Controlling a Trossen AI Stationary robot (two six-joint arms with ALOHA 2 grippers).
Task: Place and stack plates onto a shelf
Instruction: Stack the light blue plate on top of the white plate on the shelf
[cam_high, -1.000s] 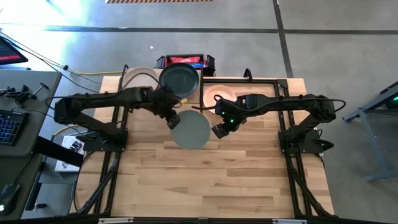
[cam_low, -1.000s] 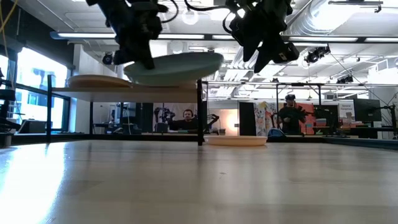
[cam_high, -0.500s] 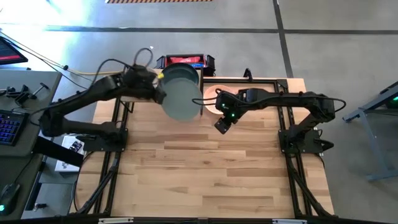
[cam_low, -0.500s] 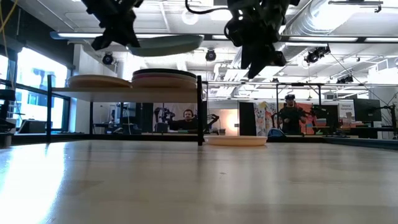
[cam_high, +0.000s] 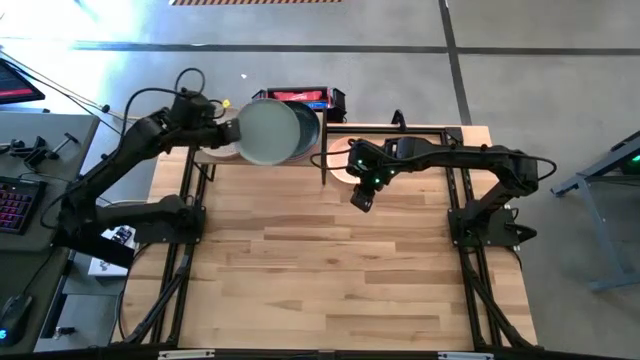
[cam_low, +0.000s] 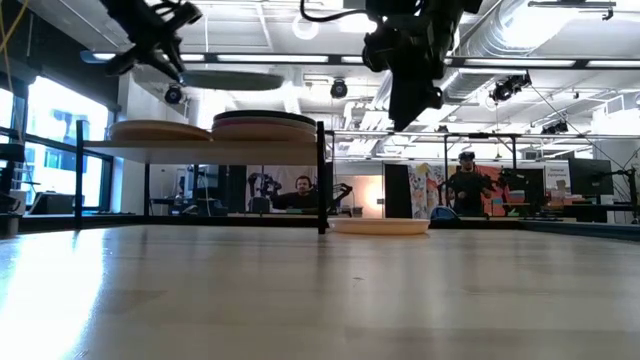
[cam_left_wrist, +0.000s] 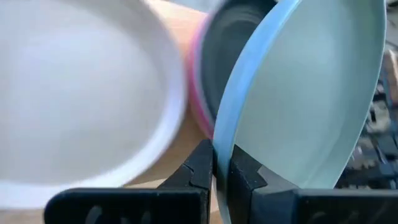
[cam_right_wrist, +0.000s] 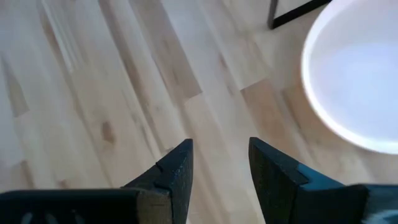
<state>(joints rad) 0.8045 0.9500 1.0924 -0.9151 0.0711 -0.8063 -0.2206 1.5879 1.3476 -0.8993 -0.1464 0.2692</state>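
My left gripper (cam_high: 234, 131) is shut on a sage-green plate (cam_high: 268, 132), which hangs in the air over the shelf (cam_low: 190, 146) at the table's far left. On the shelf lie a pale plate (cam_low: 155, 130) and, to its right, a stack (cam_low: 265, 125) with a dark green plate (cam_left_wrist: 233, 43) on top. My right gripper (cam_high: 360, 196) hovers open above the bare table, to the right of the shelf. Beside it a peach plate (cam_low: 380, 226) rests flat on the tabletop, partly hidden under that arm in the high view. My left gripper pinches the sage-green plate's rim (cam_left_wrist: 221, 155) between its two fingers, one on the upper face and one on the underside. The fingers come at the plate's left edge from the table's left, slanting down. The plate hangs about level, clear above the shelf's plates.
A red and black box (cam_high: 300, 97) stands just beyond the table's far edge behind the shelf. The shelf's black corner post (cam_low: 321, 175) rises between the stack and the peach plate. Bare plank tabletop (cam_high: 340, 270) stretches across the middle and near side. People stand in the room behind.
My left gripper has carried the sage-green plate from above the table's middle toward the far-left corner and upward, rolling as it went; the plate now hangs above the shelf's plates. My right gripper has shifted slightly toward the far edge and rolled, still open.
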